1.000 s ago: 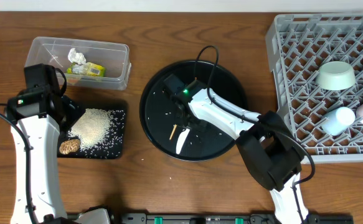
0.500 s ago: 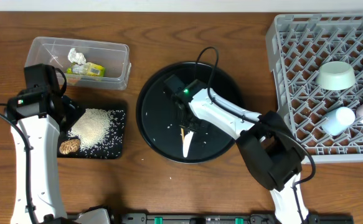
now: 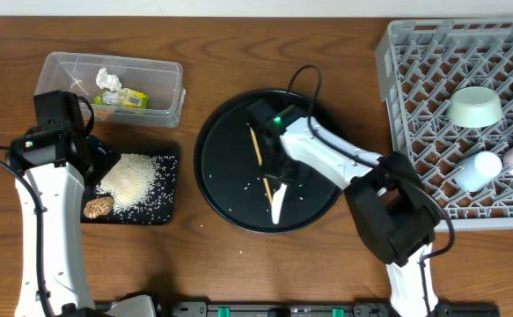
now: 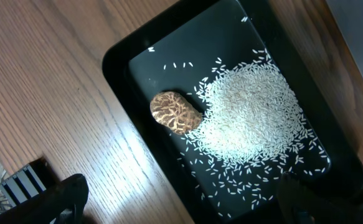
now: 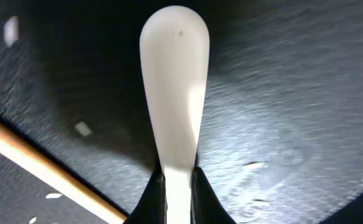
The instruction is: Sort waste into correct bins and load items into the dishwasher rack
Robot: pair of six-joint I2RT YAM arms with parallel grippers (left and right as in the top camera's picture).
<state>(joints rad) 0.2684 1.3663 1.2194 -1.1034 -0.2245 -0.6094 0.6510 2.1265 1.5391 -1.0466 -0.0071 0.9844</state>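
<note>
Both jaws of the right gripper (image 5: 176, 183) clamp shut on the white plastic spoon (image 5: 175, 81) handle, bowl end straight ahead, over the round black tray (image 5: 306, 93). Just beside, on its left, the wooden chopstick (image 5: 38, 163). Versus a second ago: jaws closed, spoon shifted right, chopstick uncovered. Elsewhere the left gripper (image 4: 182, 186) gapes wide, empty, above rice (image 4: 249, 118) and brown lump (image 4: 175, 113) in the shallow black tray (image 4: 125, 62).
</note>
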